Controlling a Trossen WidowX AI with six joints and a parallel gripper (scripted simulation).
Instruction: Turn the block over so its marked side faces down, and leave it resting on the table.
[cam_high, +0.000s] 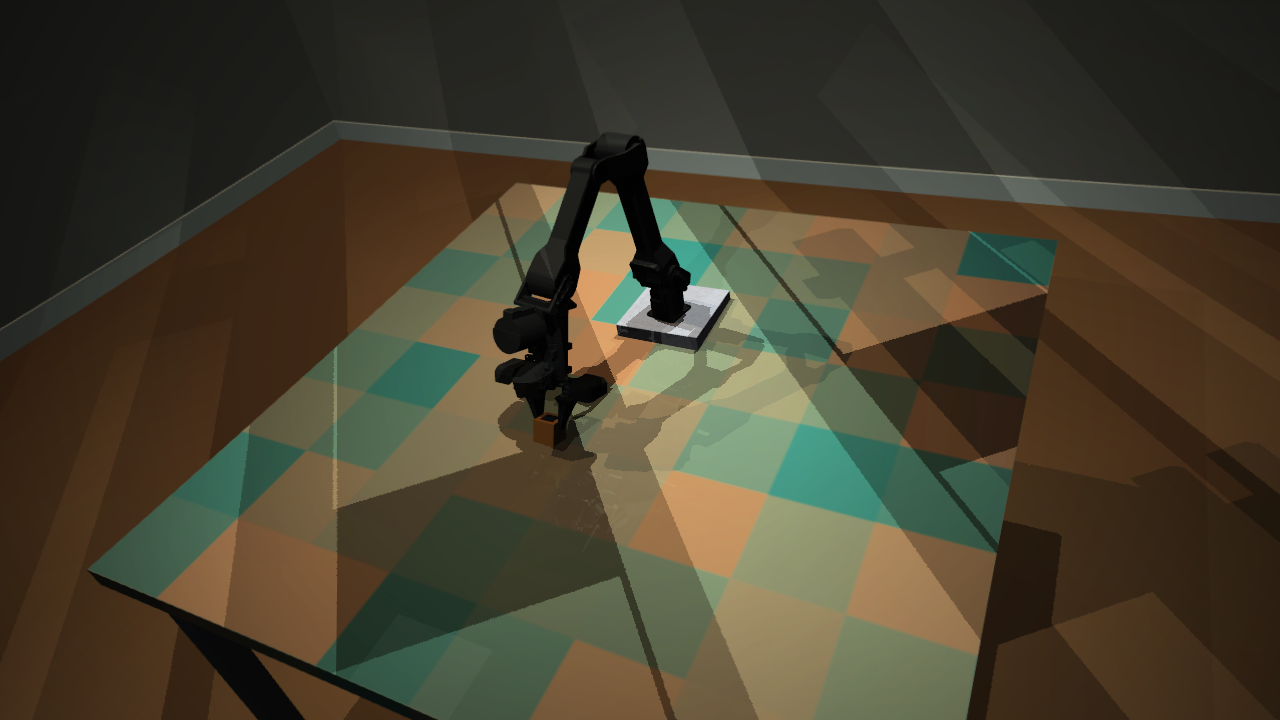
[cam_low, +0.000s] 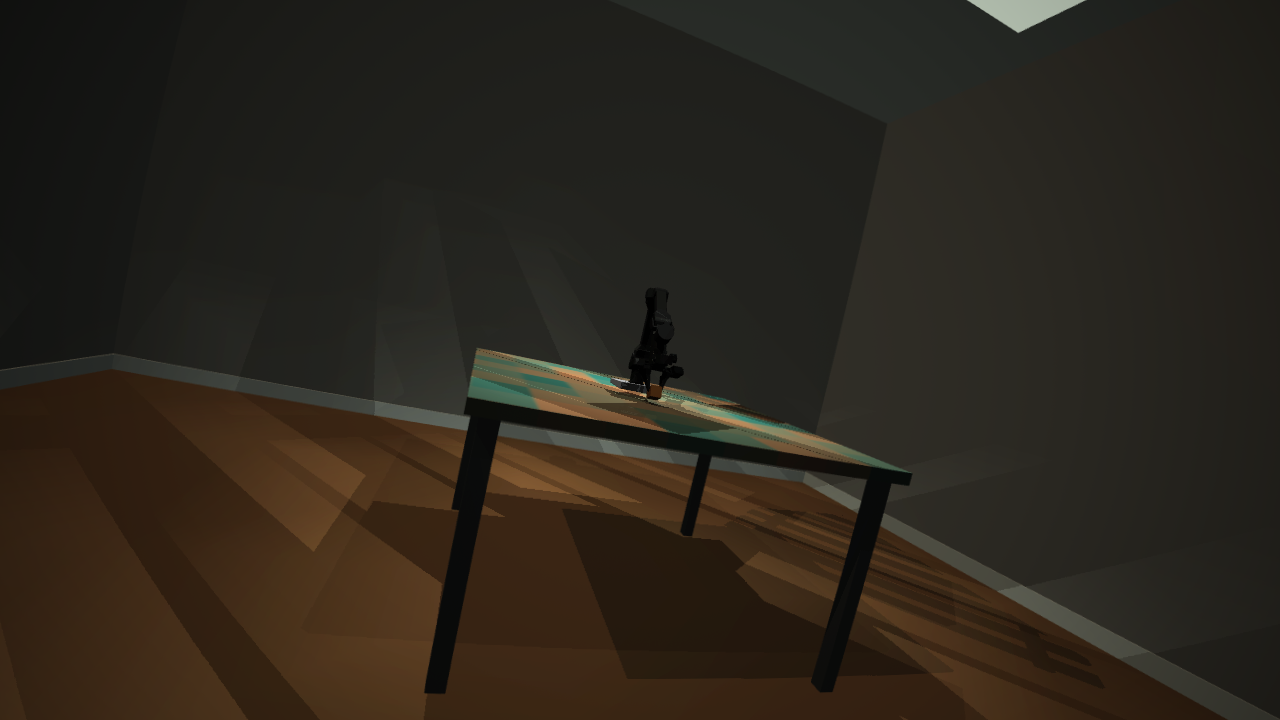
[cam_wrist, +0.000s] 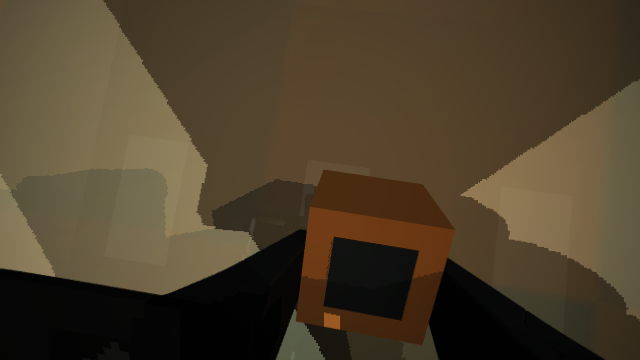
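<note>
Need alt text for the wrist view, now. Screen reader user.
An orange block is gripped between the two black fingers of the gripper, its dark square mark facing the camera. Behind it, the tabletop shows tan and brown, crossed by hard-edged shadows.

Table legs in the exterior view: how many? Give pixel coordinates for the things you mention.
4 legs: front left (cam_low: 460, 573), front right (cam_low: 850, 582), one at the back right (cam_low: 696, 494), and one at the back left, mostly hidden behind the front left leg, just its edge (cam_low: 461, 479) showing.
</note>
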